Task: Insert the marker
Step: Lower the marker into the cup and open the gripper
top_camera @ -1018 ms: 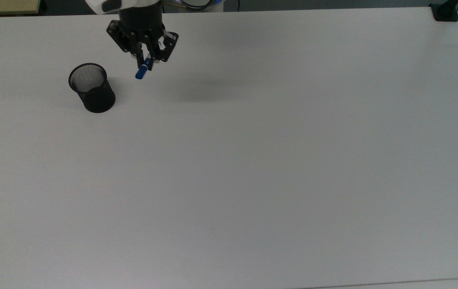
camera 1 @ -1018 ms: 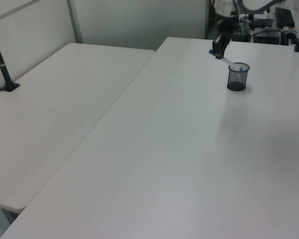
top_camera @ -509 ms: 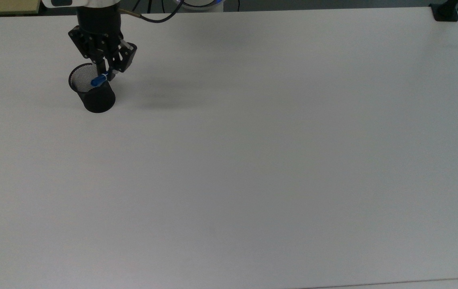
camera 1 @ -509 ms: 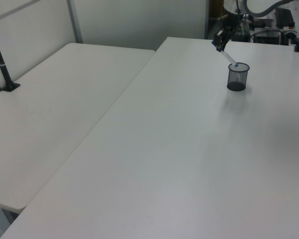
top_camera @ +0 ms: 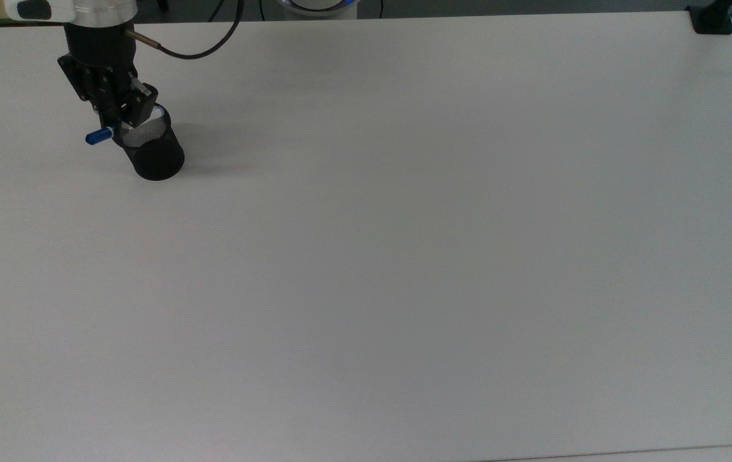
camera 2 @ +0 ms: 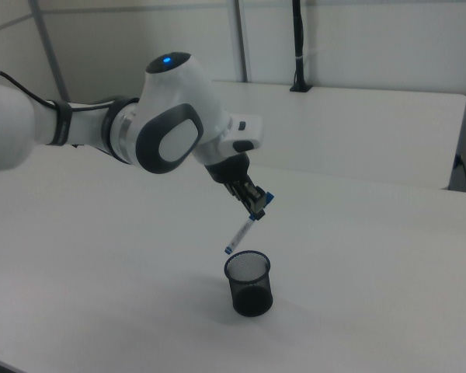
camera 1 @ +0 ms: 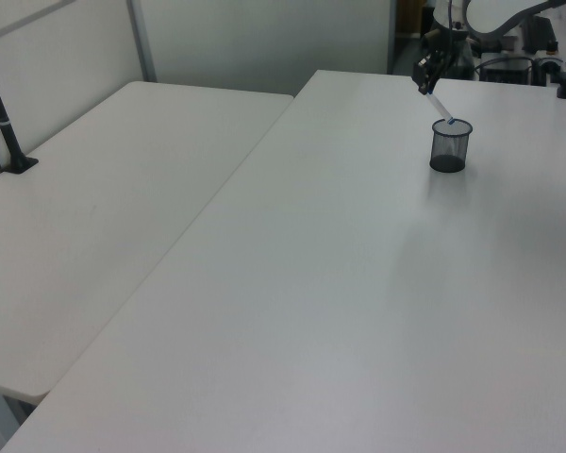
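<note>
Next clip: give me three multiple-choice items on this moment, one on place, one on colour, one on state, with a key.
1. Where is the marker's lower tip?
A. lying on the table
B. in the air just above the mesh cup's rim
C. resting on the cup's bottom

2. What colour is the marker's barrel?
A. white
B. red
C. black

3. How is the marker held?
A. flat
B. upright
C. tilted, clamped in the tool

Key:
1 B, since the right view shows the tip hanging above the rim, apart from it.
2 A, as the right view shows a white barrel with blue ends.
3 C, as the right view shows it slanting down from the shut tool.
</note>
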Available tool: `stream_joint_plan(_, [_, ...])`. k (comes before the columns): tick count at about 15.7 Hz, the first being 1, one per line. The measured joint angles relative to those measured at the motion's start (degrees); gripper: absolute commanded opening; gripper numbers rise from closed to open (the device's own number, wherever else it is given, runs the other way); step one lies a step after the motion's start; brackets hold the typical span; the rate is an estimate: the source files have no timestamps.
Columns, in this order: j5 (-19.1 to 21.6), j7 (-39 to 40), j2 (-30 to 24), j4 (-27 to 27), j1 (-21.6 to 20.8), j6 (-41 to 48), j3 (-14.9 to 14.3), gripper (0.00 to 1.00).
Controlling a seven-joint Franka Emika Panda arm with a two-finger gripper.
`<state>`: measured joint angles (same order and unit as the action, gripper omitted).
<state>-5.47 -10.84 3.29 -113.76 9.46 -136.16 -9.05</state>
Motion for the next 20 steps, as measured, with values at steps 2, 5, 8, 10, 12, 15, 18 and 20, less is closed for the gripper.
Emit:
stream_joint_plan(2, [0.0, 0.0, 0.9, -0.2, 0.3, -0.3, -0.2, 0.01])
stream_joint_plan(5, [0.0, 0.0, 1.7, -1.3, 0.3, -1.0, -0.4, 0.01])
stream_joint_plan(8, [-0.1, 0.0, 2.0, -2.2, 0.5, -2.2, -0.9, 0.01])
stream_joint_plan(10, [-0.2, 0.0, 2.0, -2.4, 0.8, -2.3, -1.3, 0.01])
stream_joint_plan(12, [-0.4, 0.0, 2.0, -2.4, 0.8, -2.3, -1.6, 0.01])
stream_joint_plan(15, [-1.6, 0.0, 2.0, -2.9, 1.0, -2.3, -1.9, 0.02])
stream_joint_plan(18, [-2.6, 0.0, 2.1, -4.1, 1.0, -2.3, -2.1, 0.1])
stream_joint_plan(20, [-2.7, 0.0, 2.2, -4.4, 1.0, -2.3, -2.1, 0.25])
